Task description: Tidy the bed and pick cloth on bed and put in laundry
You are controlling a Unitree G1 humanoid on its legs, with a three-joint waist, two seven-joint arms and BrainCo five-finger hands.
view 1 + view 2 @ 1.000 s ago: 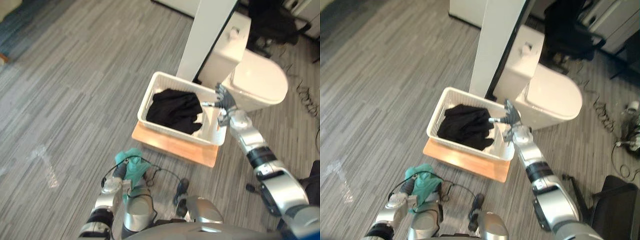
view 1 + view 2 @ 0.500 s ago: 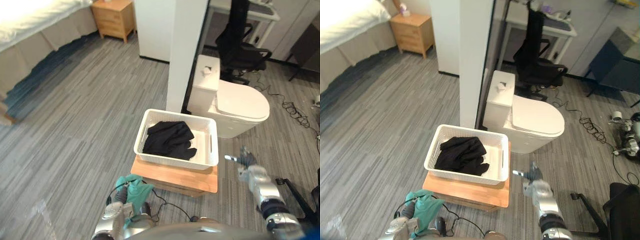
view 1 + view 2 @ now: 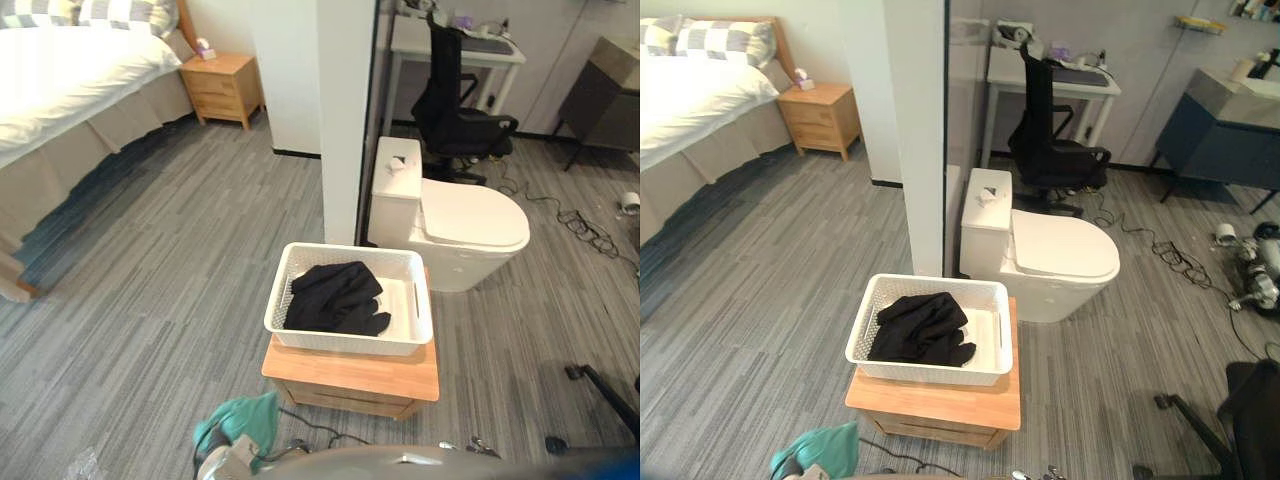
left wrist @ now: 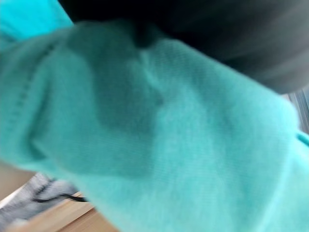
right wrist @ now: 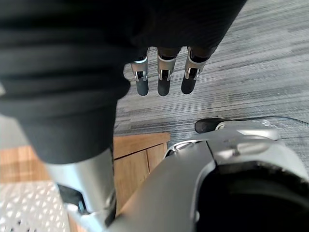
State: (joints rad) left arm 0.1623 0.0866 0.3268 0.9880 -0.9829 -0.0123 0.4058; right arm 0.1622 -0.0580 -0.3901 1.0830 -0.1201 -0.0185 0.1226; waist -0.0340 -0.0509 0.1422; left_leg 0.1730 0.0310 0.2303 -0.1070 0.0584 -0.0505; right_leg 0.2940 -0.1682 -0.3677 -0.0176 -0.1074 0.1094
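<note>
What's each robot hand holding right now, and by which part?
The teal cloth sits bunched over the left robot hand; where it is gripped cannot be told. The right robot hand is open and empty.

The blue-green cloth point(image 4: 169, 145) is plain. The black cloth point(image 3: 335, 298) is in a white basket point(image 3: 347, 345) with tiny holes all over. The table point(image 3: 350, 375) is light brown wood. The floor point(image 3: 150, 270) is grey with stripes. The toilet point(image 3: 470, 215) is white. The bed point(image 3: 60, 85) is white, and its pillows point(image 3: 725, 42) have grey and white checks. The chair point(image 3: 455, 115) is black. The right hand point(image 5: 163, 79) is silver with dark tips.
</note>
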